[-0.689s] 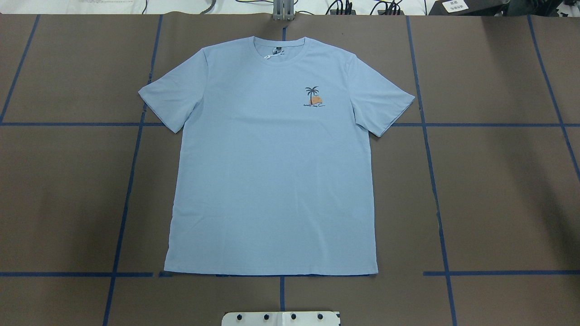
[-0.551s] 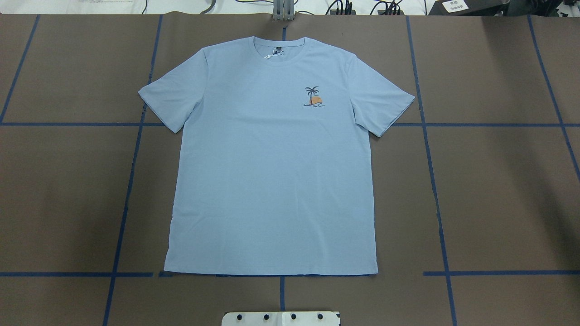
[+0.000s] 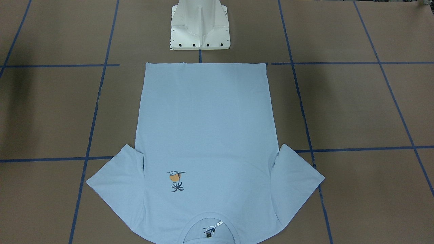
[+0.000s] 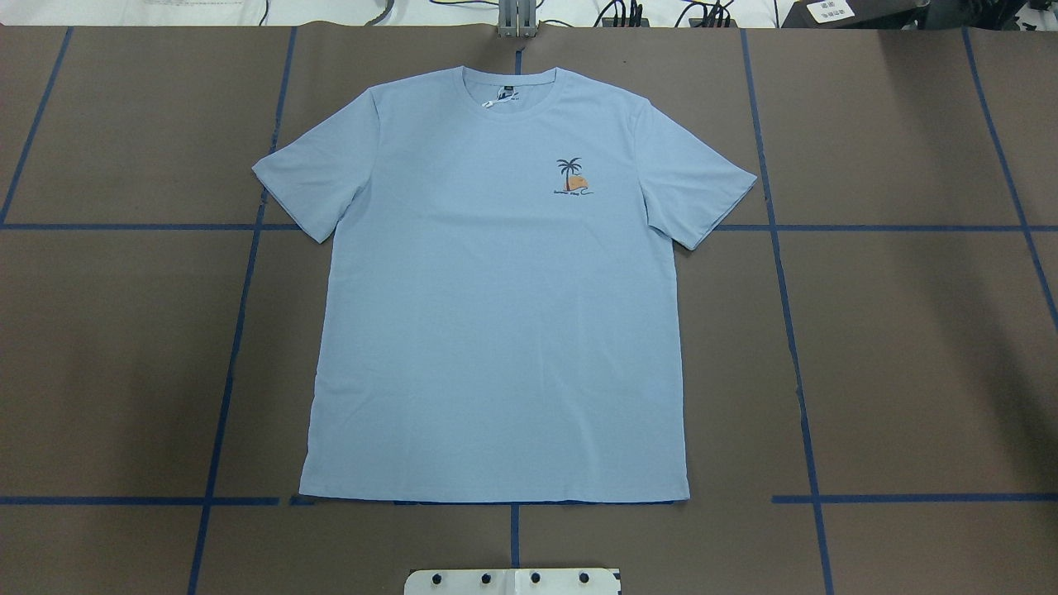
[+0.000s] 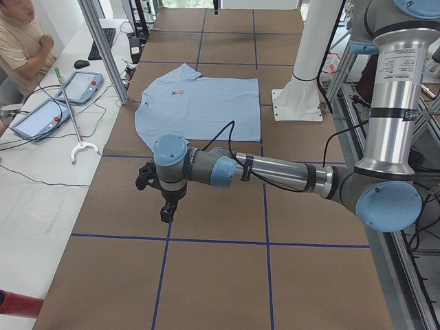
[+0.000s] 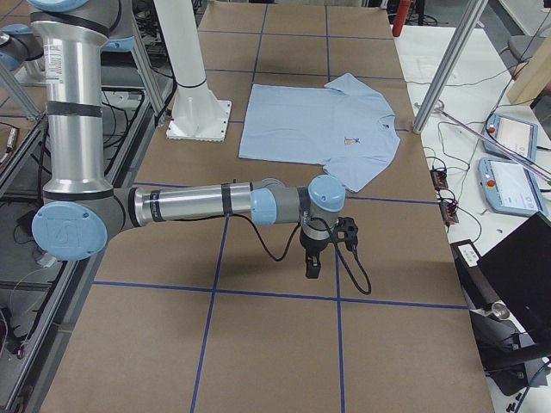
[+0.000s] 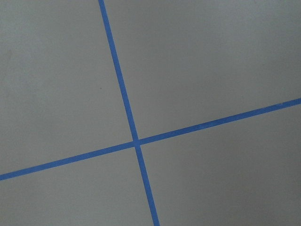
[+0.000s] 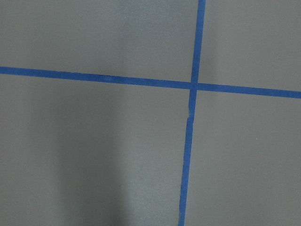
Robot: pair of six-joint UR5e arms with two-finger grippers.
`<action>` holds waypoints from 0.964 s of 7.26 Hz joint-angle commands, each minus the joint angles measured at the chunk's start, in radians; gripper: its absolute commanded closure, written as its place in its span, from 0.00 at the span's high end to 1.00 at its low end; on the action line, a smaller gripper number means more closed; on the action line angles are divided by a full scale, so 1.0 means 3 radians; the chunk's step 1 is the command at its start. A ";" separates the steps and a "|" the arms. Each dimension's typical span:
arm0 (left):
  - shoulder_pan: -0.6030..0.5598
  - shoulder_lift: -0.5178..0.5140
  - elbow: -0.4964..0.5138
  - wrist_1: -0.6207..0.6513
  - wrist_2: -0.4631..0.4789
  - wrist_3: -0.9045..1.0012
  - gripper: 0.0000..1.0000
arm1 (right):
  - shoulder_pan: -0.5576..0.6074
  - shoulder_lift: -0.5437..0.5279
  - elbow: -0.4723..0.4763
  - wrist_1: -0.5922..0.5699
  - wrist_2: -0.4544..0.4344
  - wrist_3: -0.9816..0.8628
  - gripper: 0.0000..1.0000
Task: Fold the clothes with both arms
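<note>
The left gripper (image 5: 166,212) hangs above the brown table (image 4: 909,330), the right gripper (image 6: 312,265) likewise at the opposite end. Whether either is released or clenched cannot be told. Beyond both, the light blue T-shirt (image 4: 496,330) lies flat, unfolded, mid-table.

Soft, even light falls from overhead onto the brown desk (image 4: 909,124), with no glare anywhere. Broad, faint shadows lie well out to either side of the T-shirt (image 4: 496,314). Everything looks sharp. Side views lean slightly at their edges.
</note>
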 commanded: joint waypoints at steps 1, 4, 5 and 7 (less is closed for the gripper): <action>-0.0011 0.0017 -0.0042 -0.0009 -0.0002 0.0001 1.00 | -0.0003 0.0018 0.0002 0.0034 0.0045 0.0004 1.00; -0.0006 0.0018 -0.0042 -0.0045 -0.0068 0.0027 1.00 | -0.0155 0.0109 -0.0105 0.0779 0.0198 0.0539 1.00; -0.0011 0.0023 -0.0057 -0.0141 -0.0261 0.0022 1.00 | -0.0313 0.0358 -0.0333 0.1095 0.0198 0.1078 1.00; -0.0006 -0.0018 -0.0108 -0.0183 -0.0339 -0.0218 1.00 | -0.0834 0.0905 -0.1007 0.2166 -0.0091 0.2391 1.00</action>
